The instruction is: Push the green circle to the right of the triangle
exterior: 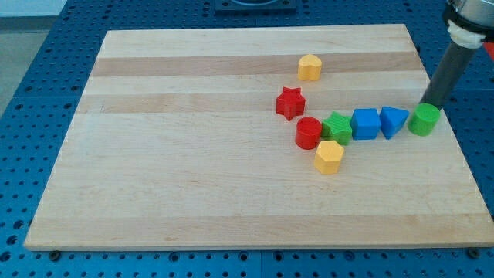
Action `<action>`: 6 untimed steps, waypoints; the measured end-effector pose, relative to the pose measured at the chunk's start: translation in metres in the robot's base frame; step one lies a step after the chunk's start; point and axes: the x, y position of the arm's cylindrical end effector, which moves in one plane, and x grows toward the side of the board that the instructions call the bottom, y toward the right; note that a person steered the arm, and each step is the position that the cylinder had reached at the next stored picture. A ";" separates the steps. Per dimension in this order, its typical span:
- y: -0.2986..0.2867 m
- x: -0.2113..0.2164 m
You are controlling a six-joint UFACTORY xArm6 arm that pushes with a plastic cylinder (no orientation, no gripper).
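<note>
Blue perforated metal frames a pale wooden tabletop (pixel 193 193), on which all the blocks are gathered toward the view's right.

No pincer is fitted to this arm, so nothing can be said to be clenched or released; a straight dark rod is carried instead, and my tip (pixel 429 103) is seen at the top edge of the green circle (pixel 424 120), touching it or very nearly so, slightly toward the view's top right of it. The circle therefore lies just below and a little left of the tip. It is a short, bright green cylinder with a flat round top, standing upright near the tabletop's right edge.

The blue triangle (pixel 394 121) is set just to the view's left of the circle, the two nearly touching, and beyond it the blue cube (pixel 365 123), green star (pixel 337 127) and red cylinder (pixel 308 133) continue in a row. A yellow hexagon (pixel 328 157) lies below that row, a red star (pixel 290 103) above it, and a yellow heart-like block (pixel 309 67) further toward the view's top.

As things lie, the circle is already placed to the right of the triangle, so the task is judged to be done or all but done; at most a slight nudge would be called for.
</note>
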 end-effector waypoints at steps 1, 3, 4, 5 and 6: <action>0.000 0.009; 0.001 0.004; -0.004 -0.027; -0.021 -0.051; -0.047 -0.052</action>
